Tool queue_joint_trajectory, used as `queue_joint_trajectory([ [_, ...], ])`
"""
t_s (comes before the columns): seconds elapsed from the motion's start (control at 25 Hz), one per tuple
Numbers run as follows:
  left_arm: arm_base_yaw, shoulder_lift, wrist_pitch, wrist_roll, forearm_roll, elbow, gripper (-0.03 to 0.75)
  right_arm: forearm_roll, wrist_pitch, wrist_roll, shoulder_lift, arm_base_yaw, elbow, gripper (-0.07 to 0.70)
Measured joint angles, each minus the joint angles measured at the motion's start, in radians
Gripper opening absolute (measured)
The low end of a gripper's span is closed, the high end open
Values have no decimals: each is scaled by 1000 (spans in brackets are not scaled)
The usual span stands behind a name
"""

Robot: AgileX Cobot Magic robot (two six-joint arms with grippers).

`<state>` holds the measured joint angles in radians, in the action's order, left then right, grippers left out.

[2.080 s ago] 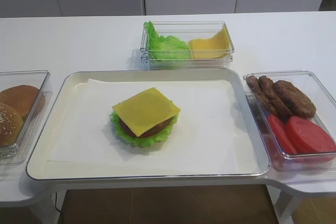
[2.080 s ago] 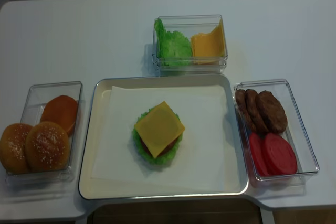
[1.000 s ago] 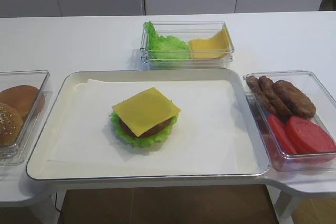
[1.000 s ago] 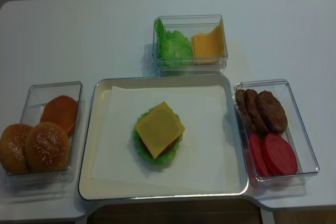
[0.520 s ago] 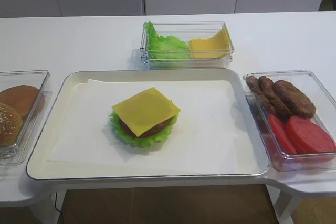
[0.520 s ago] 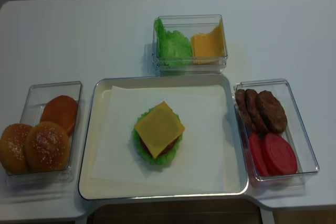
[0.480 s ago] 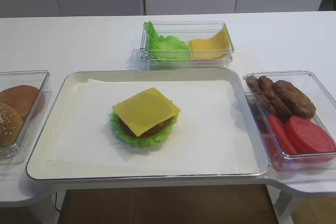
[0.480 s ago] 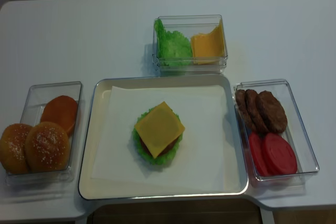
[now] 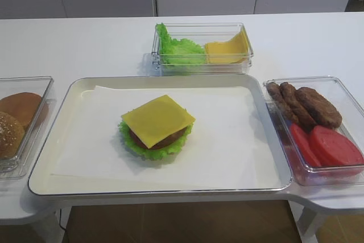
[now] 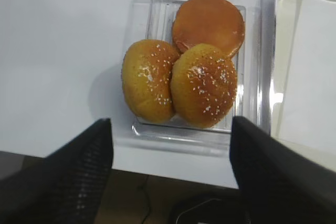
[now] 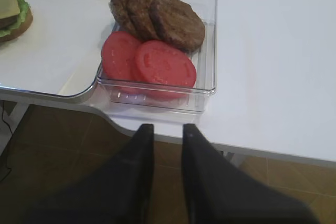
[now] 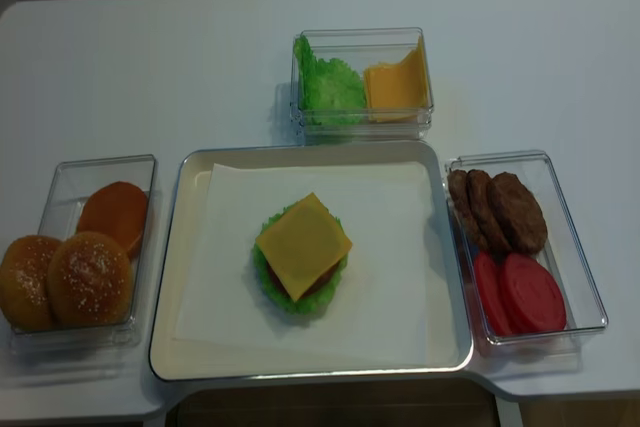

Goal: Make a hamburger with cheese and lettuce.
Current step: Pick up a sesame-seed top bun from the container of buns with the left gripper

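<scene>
Hamburger (image 9: 156, 128) sits mid-tray on the white paper liner (image 9: 227, 140), no top bun yet: cheese (image 9: 157, 120) square lies on the brown patty (image 9: 166, 139), corners overhanging, lettuce (image 9: 149, 150) frill showing round the rim below. Both arms are off the tray. Left gripper (image 10: 170, 169) hangs short of the near end of the bun bin (image 10: 251, 51), jaws spread wide, holding nothing. Right gripper (image 11: 167, 140) sits off the table edge near the patty and tomato bin (image 11: 207, 40), fingers close together with a thin gap, empty. Step in hand looks like capping. Next move probably: left gripper drops on 1 of the 2 sesame buns (image 10: 203, 85), lifts it, then sets it square on the cheese.
</scene>
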<state>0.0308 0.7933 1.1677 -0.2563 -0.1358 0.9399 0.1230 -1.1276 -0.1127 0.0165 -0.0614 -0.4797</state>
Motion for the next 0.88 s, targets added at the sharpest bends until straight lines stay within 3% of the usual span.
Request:
queue_joint_trajectory([
  [0.2, 33, 198, -11, 14, 18, 84, 515, 0, 0, 0, 0, 0, 0, 143],
  [0.32, 101, 286, -9, 93, 87, 115, 512, 0, 0, 0, 0, 0, 0, 143],
  [0.48, 227, 390, 48, 246, 204, 138, 503, 0, 0, 0, 0, 0, 0, 143],
  [0.64, 349, 440, 63, 358, 278, 139, 501, 0, 0, 0, 0, 0, 0, 143],
  [0.88, 442, 440, 60, 496, 304, 141, 499, 0, 0, 0, 0, 0, 0, 143],
])
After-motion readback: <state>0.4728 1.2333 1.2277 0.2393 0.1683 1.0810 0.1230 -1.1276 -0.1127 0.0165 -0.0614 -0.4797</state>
